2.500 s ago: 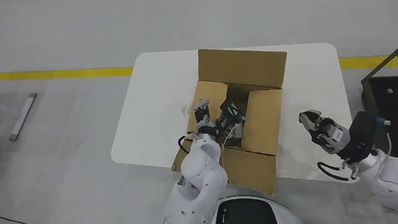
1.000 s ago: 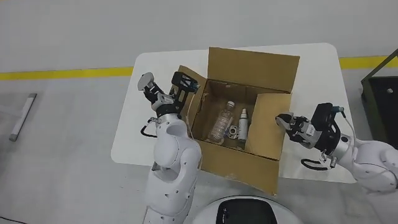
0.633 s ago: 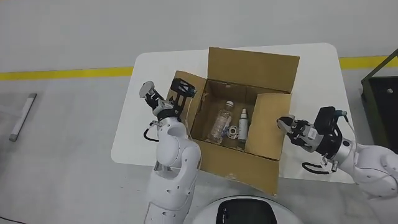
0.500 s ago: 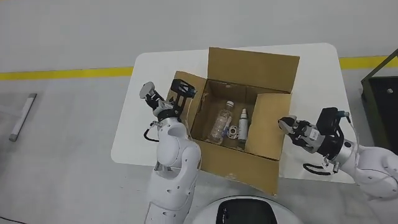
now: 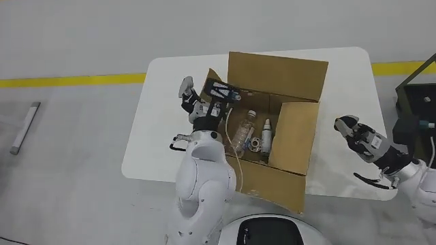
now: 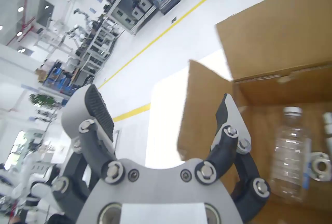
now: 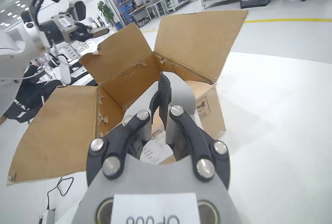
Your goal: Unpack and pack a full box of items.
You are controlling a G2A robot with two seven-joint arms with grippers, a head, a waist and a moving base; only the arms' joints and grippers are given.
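My left pincer (image 5: 206, 90) (image 6: 158, 97) is spread wide and holds nothing, hanging just above the upright left flap (image 6: 205, 105) of the cardboard box (image 5: 276, 75) (image 6: 272, 35) (image 7: 197, 35). From my right wrist, its fingers sit a little above that flap's torn top corner. My right pincer (image 5: 345, 123) (image 7: 163, 81) is out over the white counter (image 5: 163, 122) (image 7: 272, 105) on the box's right side. Its ribbed pads (image 7: 164, 95) are pressed together with nothing between them, and it points at the box while standing apart from the right flap (image 5: 300, 136). The box stands open on the counter with the right flap folded inward and the other three raised or folded outward, the nearest flap leaning toward me. Inside, on the bottom, a clear plastic bottle (image 5: 242, 133) (image 6: 290, 152) with a white cap lies on its side along the left wall. A small white bottle (image 5: 266, 136) (image 6: 328, 126) lies near it toward the right wall. Between the two, at their near ends, rests a small metal fitting (image 5: 254, 141) (image 6: 320, 166) with a round hole. Beyond them the tall back flap (image 5: 272, 73) stands up at the far side of the box, and the counter runs on behind it.
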